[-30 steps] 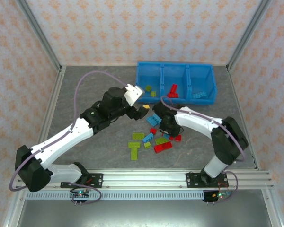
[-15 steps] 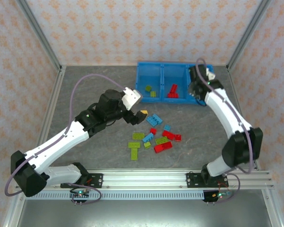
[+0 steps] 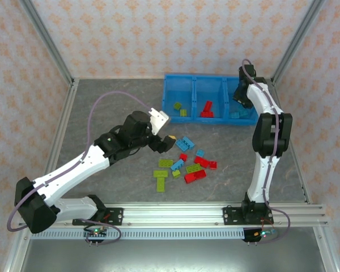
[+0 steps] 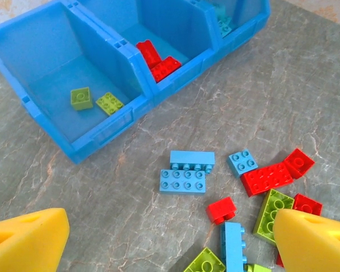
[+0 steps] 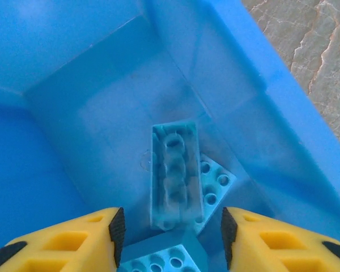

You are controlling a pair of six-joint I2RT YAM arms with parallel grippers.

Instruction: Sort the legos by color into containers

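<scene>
A: Closest in, the left hand (image 4: 170,241) is hanging wide open and empty over the loose bricks (image 4: 184,181) lying on the tabletop (image 4: 102,198).

B: They're crowding each other there, with the colours mixed. If the hand closes on that cluster, I reckon it's risking pinching two colours at once or shoving neighbours away.

A: Farther back, the bin (image 4: 102,130) is holding green bricks (image 4: 82,97) on the left and red bricks (image 4: 156,59) in the middle.

B: The right hand (image 5: 170,232) is hovering low in the right compartment (image 5: 73,68), fingers parted and gripping nothing. A light blue brick (image 5: 174,175) is showing blurred beneath, so I can't tell if it's falling or resting.

A: Lifting out crookedly, the hand could be catching the wall and dragging the bin.
</scene>
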